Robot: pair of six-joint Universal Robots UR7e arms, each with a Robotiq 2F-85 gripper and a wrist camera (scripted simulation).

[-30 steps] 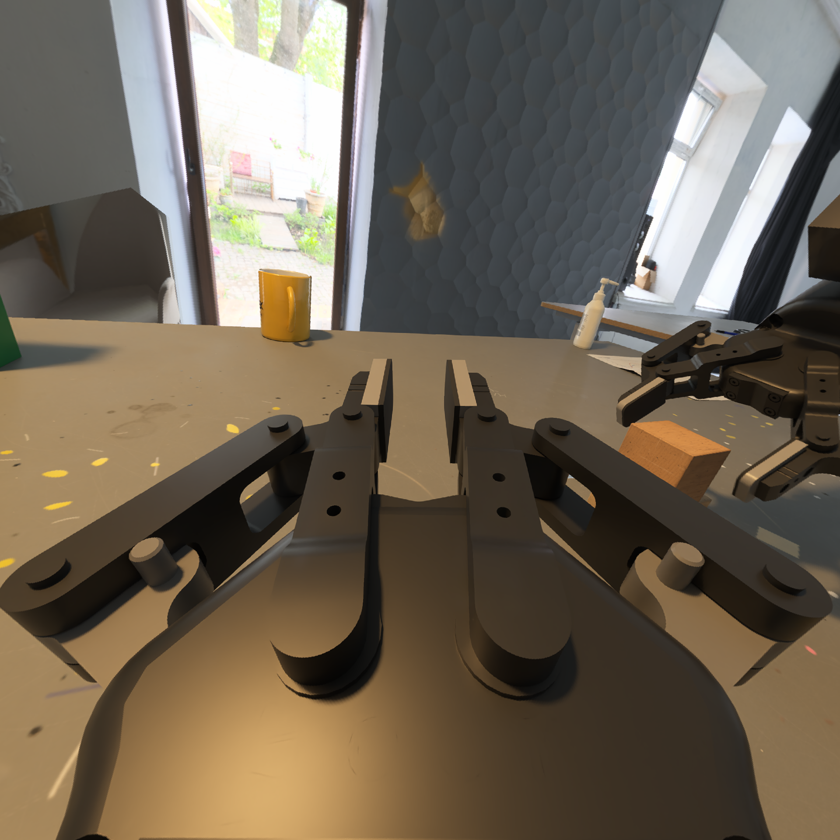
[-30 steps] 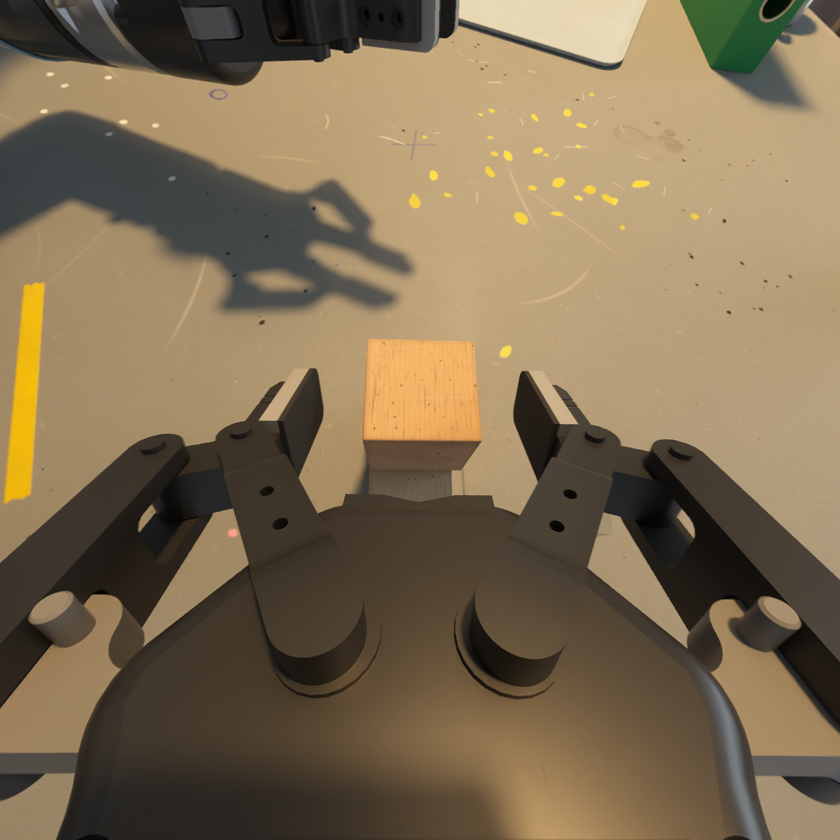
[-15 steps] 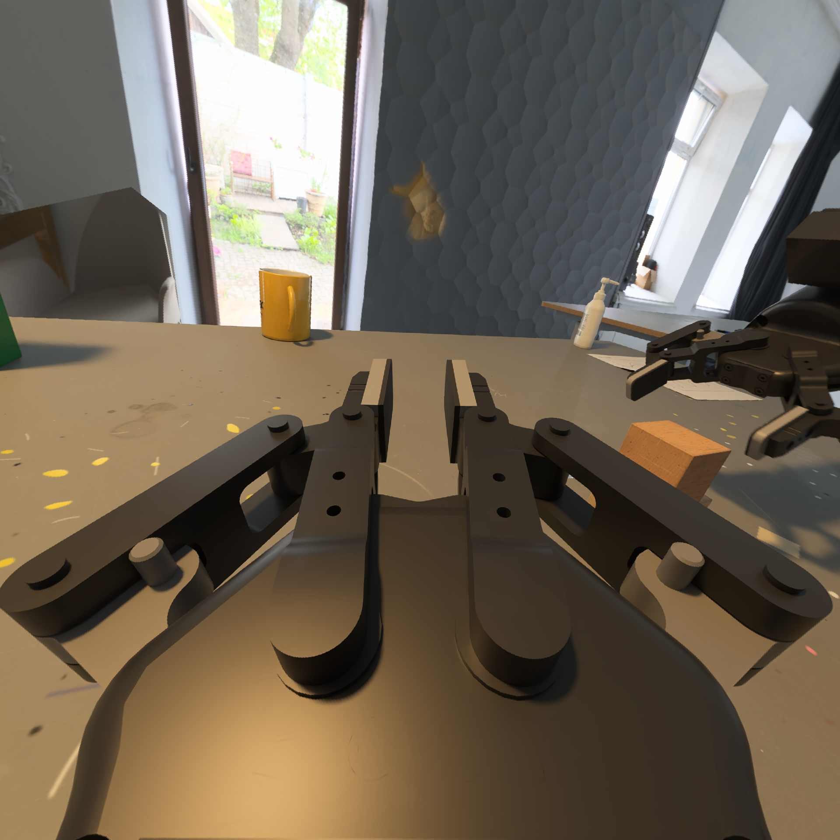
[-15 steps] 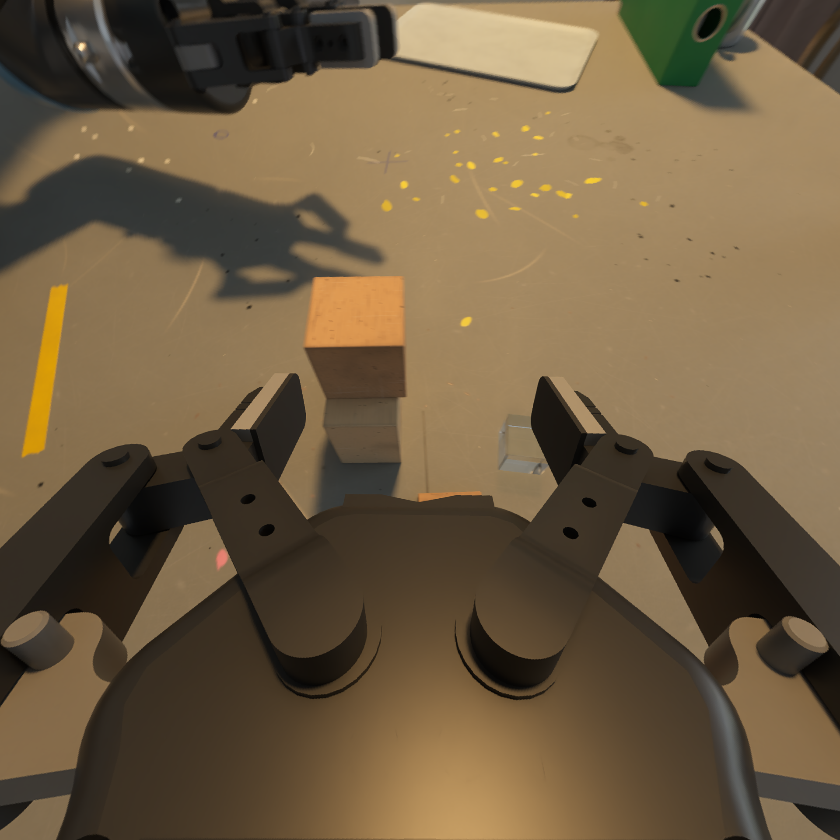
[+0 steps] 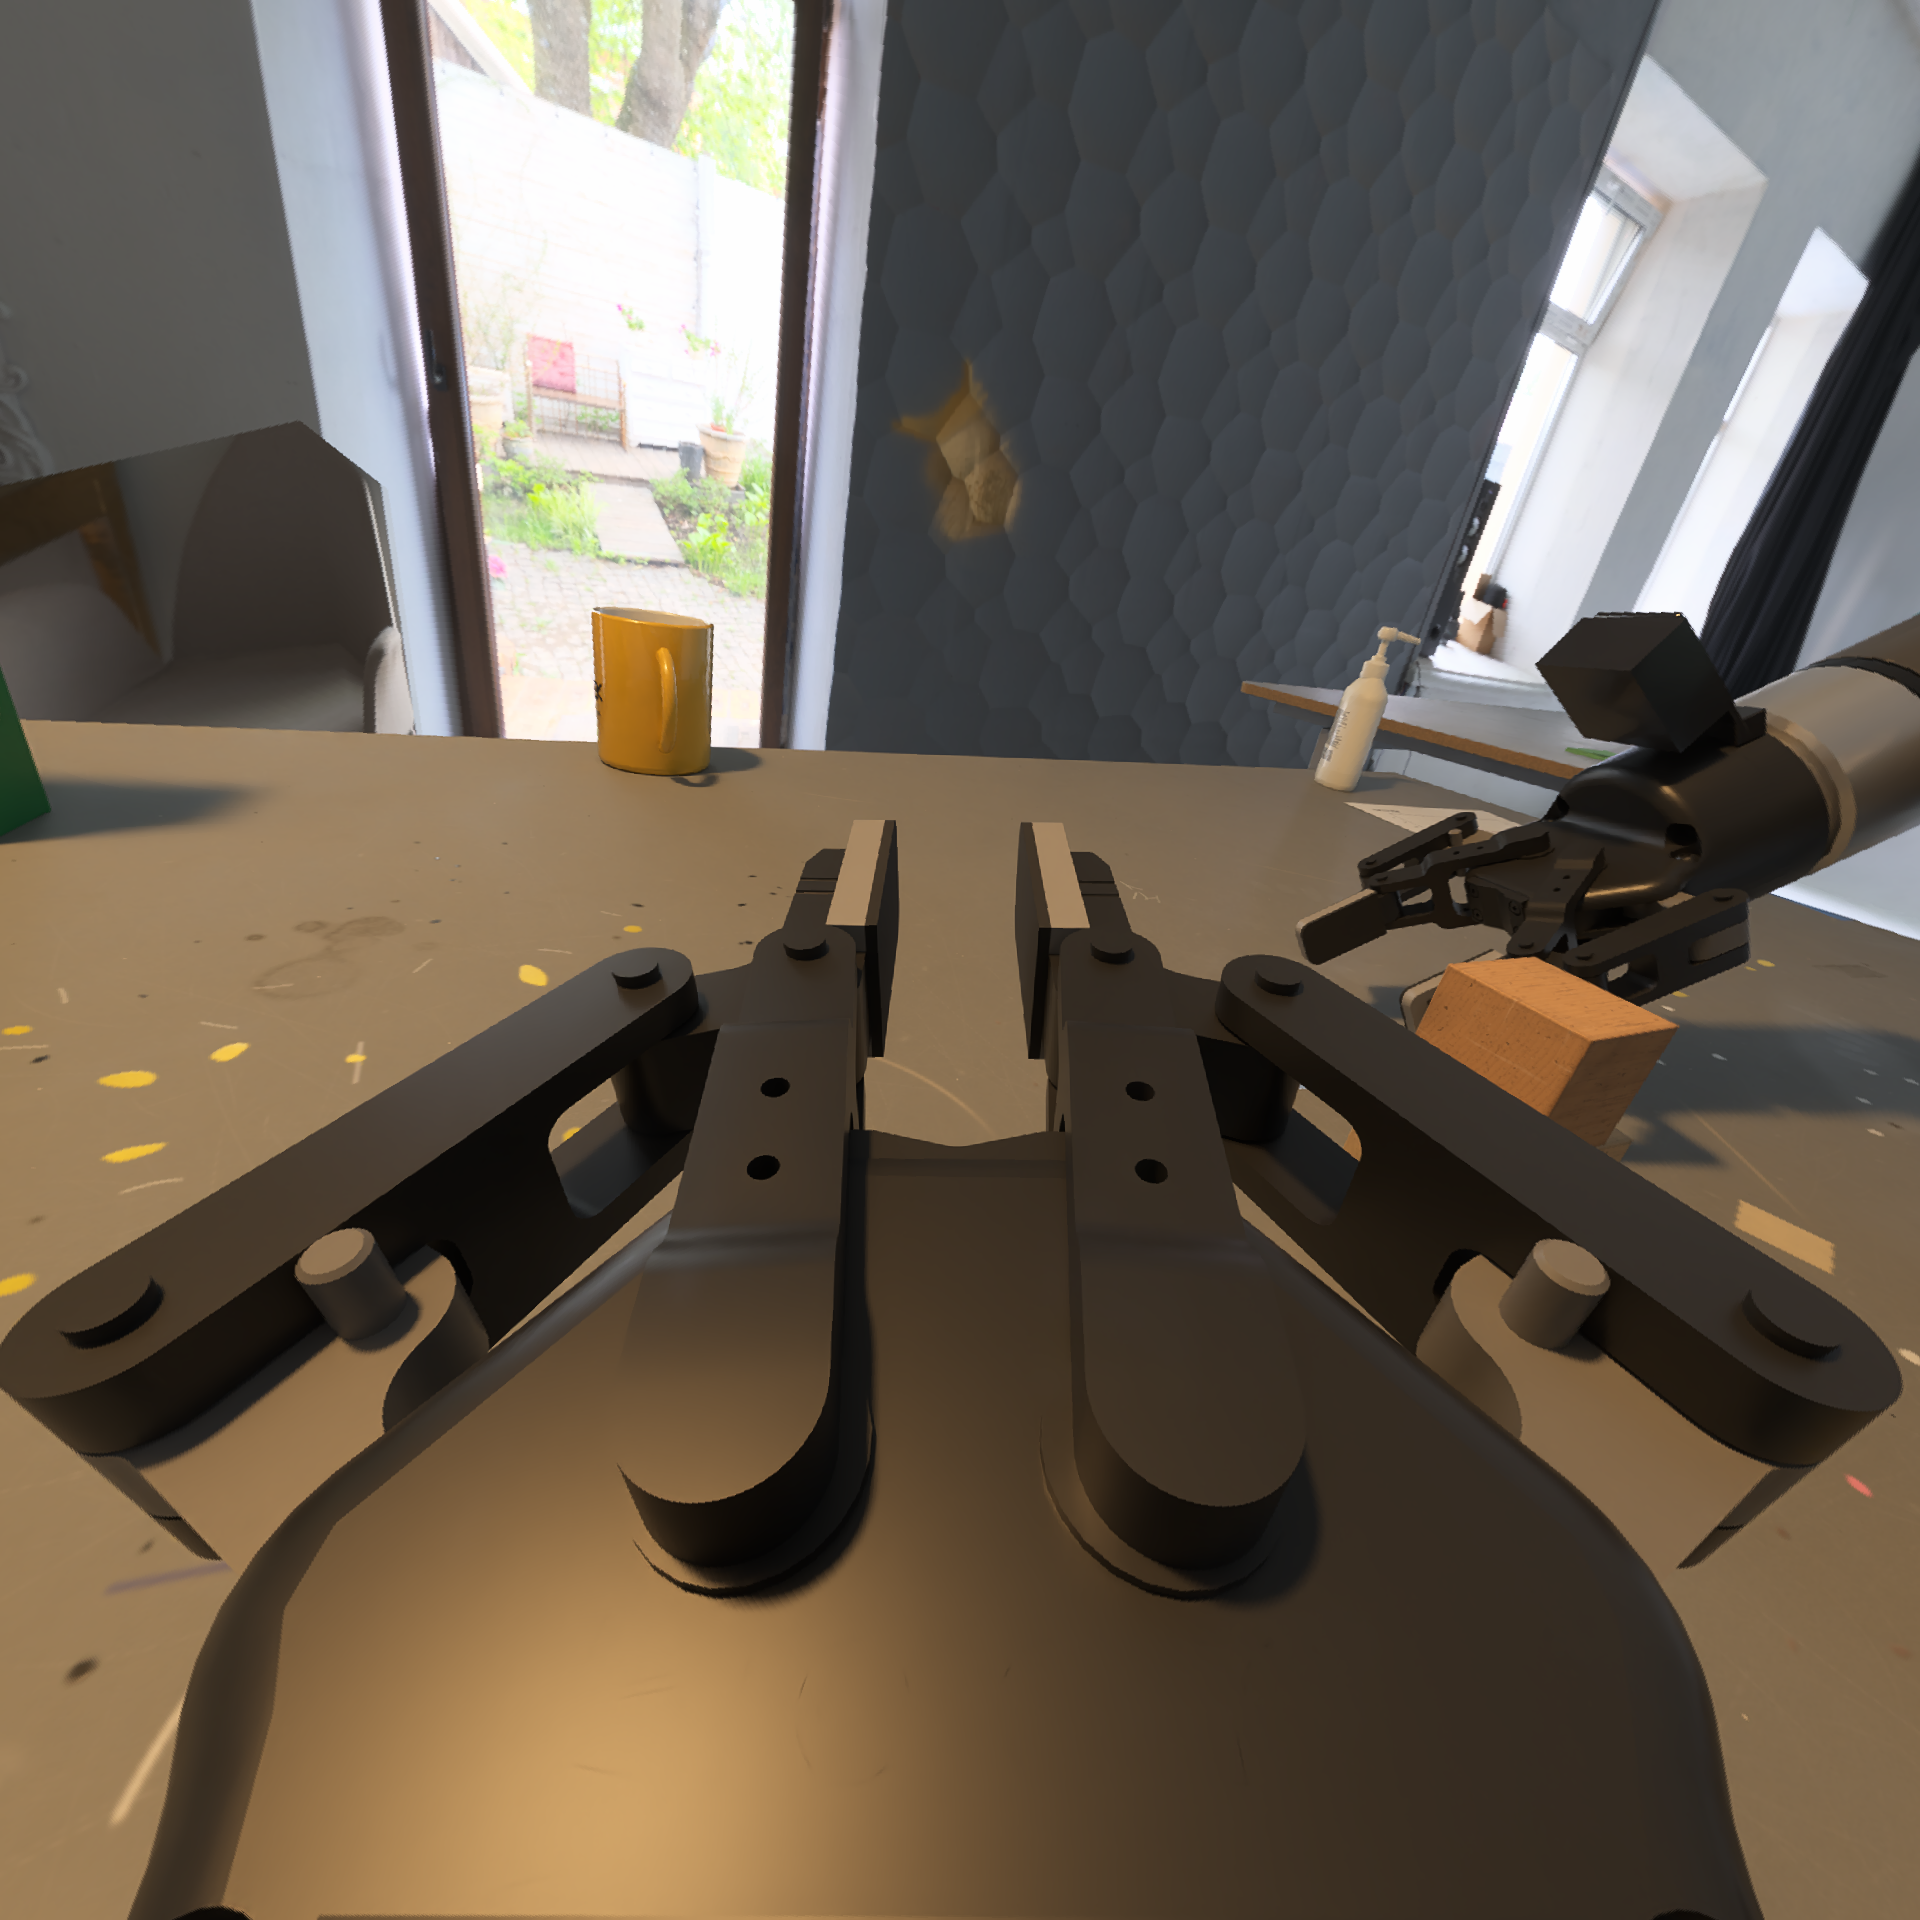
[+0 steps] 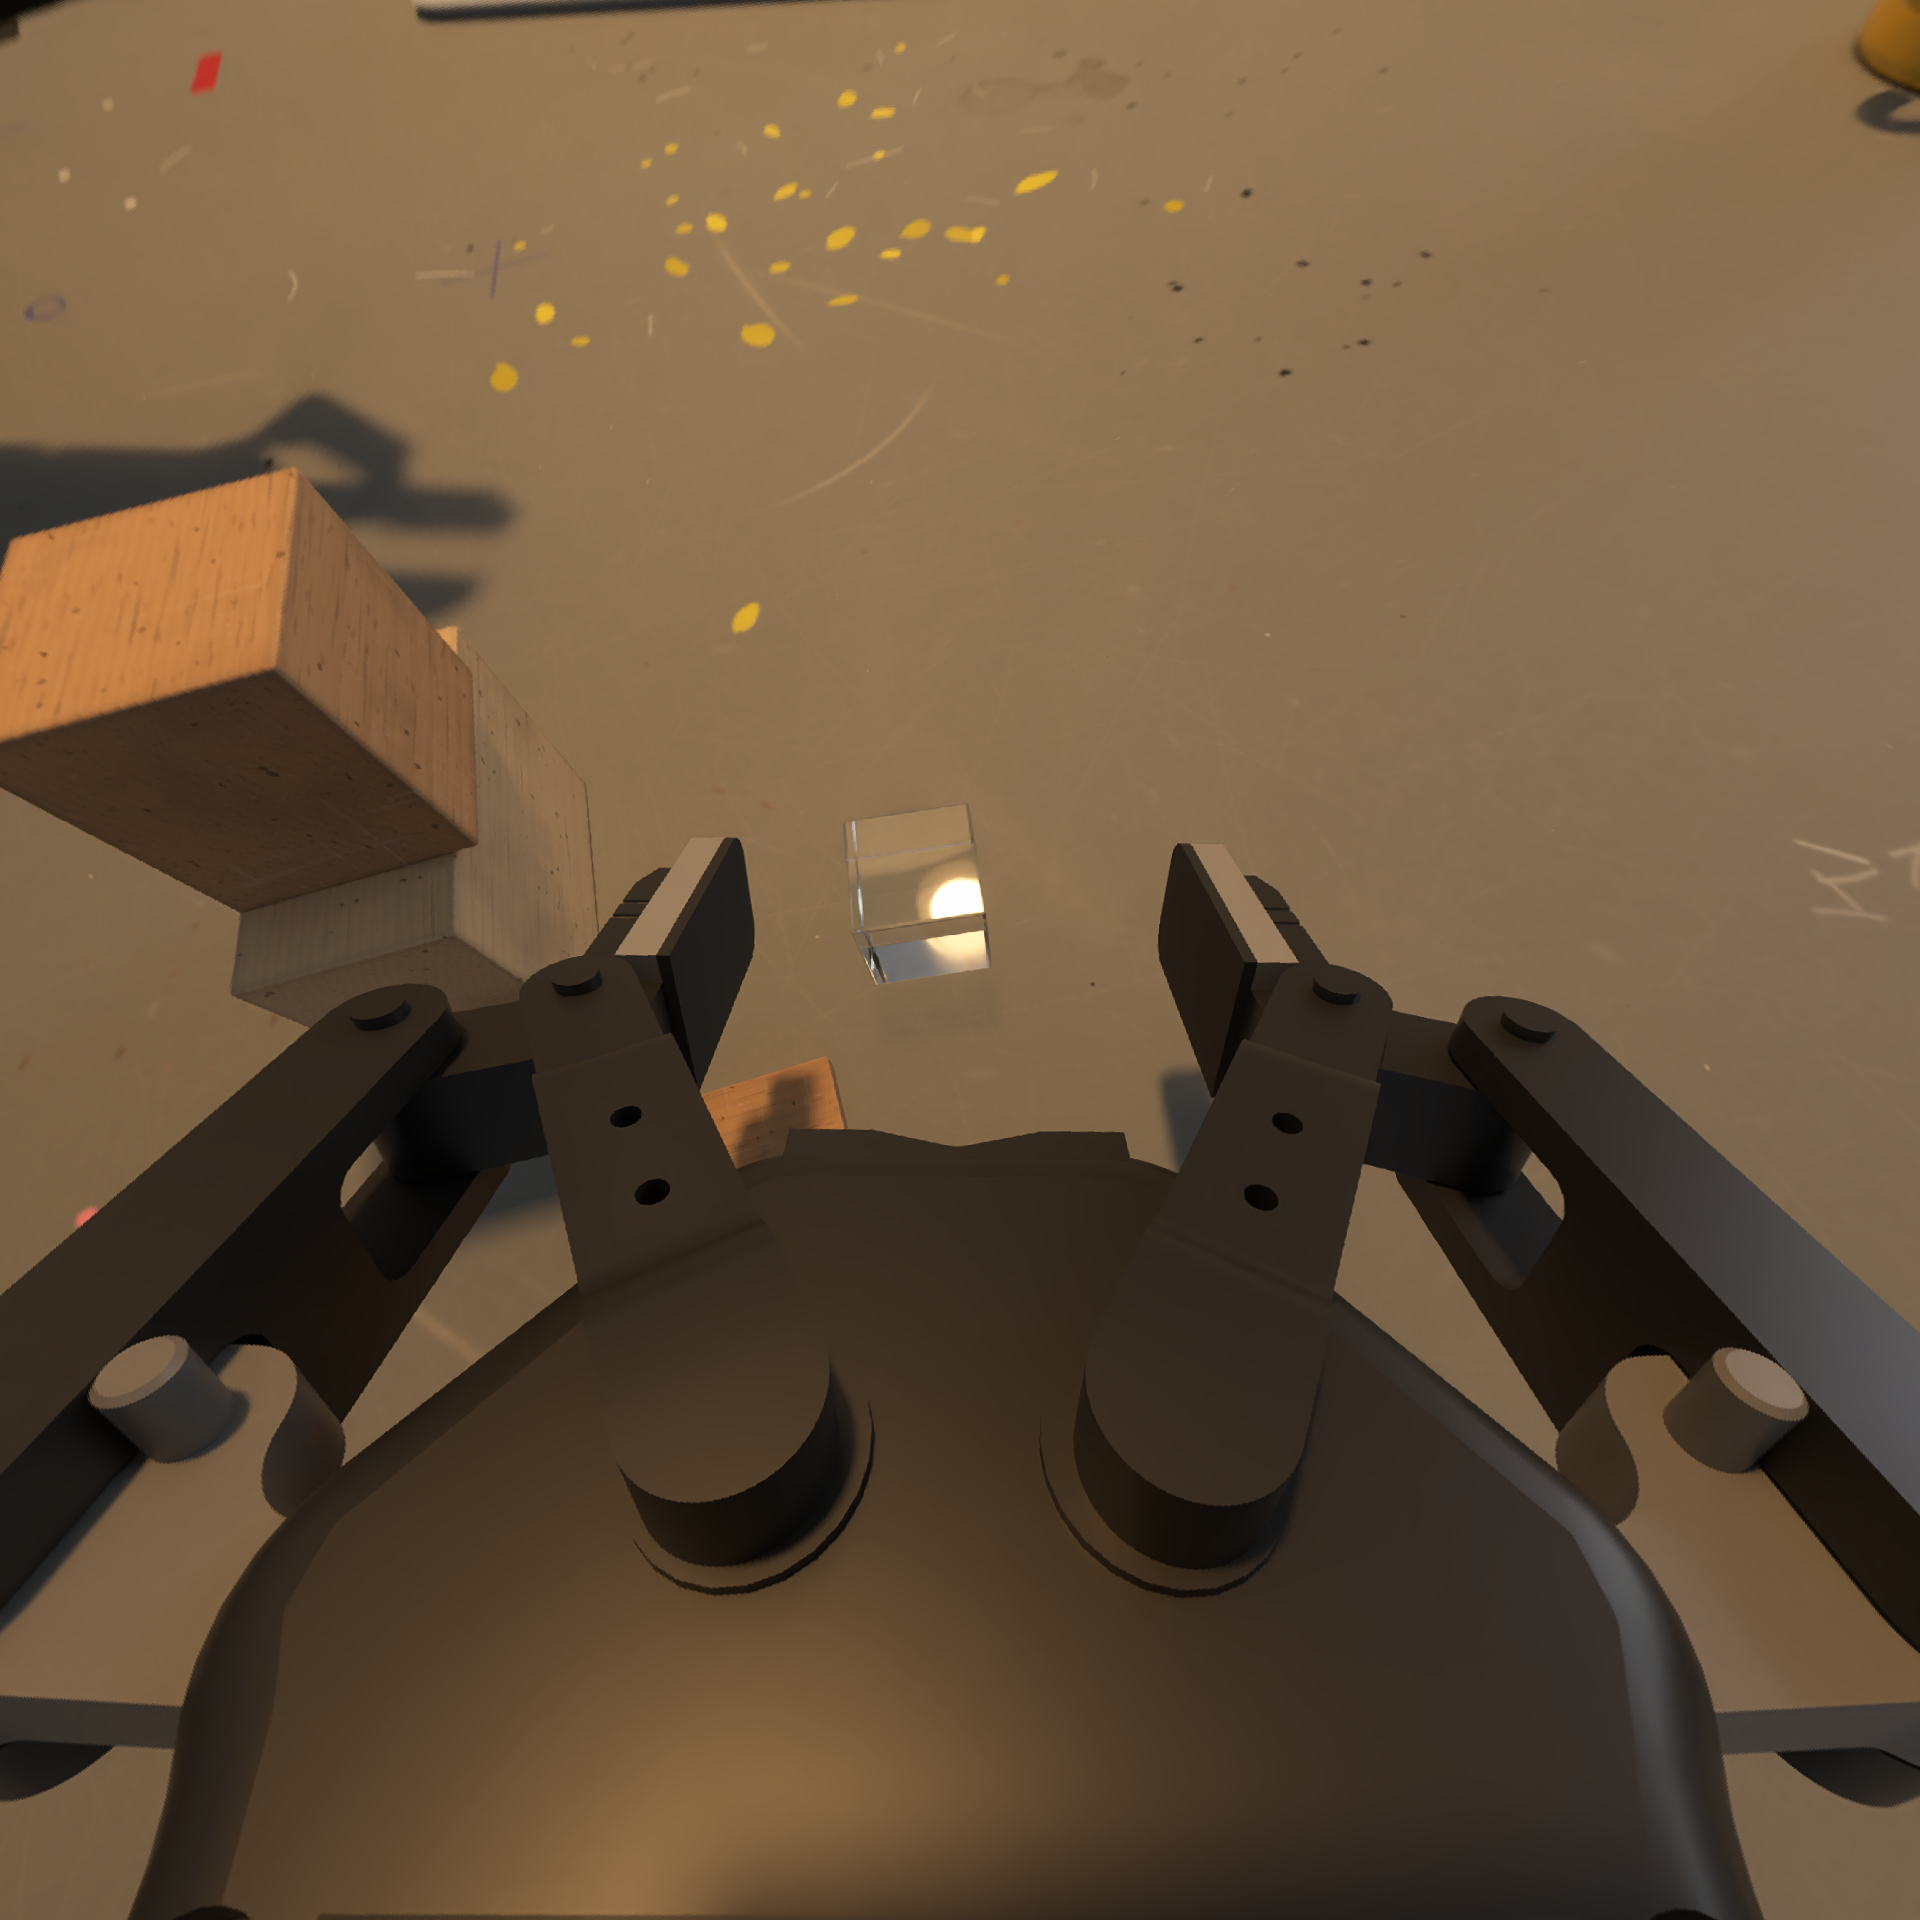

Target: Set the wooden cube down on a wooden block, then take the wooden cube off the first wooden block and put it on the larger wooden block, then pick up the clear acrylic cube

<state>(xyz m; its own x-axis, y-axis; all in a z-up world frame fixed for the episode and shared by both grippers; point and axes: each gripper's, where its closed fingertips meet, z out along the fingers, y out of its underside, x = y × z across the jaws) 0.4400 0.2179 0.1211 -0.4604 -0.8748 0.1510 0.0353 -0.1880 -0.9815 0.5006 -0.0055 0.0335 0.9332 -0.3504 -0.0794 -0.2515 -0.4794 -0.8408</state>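
Across the grey-brown tabletop [image 6: 1351, 623], scuffed with fine scratches, dark specks and a scatter of yellow paint flecks [image 6: 831, 239], the clear acrylic cube [image 6: 916, 894] served as the marker for everything else. It sat flat on the table, a bright spot of light caught inside it, framed between the spread fingertips of the right gripper [image 6: 954, 914], whose jaws stood wide apart and touched nothing. Left of the acrylic cube, the orange wooden cube [image 6: 223, 675] rested on top of a paler wooden block [image 6: 499, 831]. Nearer the camera than the acrylic cube, a corner of another orange wooden block [image 6: 774, 1107] showed, mostly hidden behind the gripper body. Beyond the acrylic cube, a dark gripper-shaped shadow [image 6: 343, 488] lay on the table.

From the left wrist view, the left gripper [image 5: 956, 914] hovered low over the table with its fingers parallel, a narrow gap between the pads, and nothing held. The wooden cube [image 5: 1538, 1039] showed to its right, with the right gripper [image 5: 1475, 925] just above and behind it. At the far table edge stood a yellow mug [image 5: 652, 691] and a white pump bottle; a green box [image 5: 16, 758] peeked in at the left. Behind rose a dark textured wall panel [image 5: 1247, 364], a glass door [image 5: 613, 364] onto a garden, and a side shelf below bright windows [image 5: 1590, 312].
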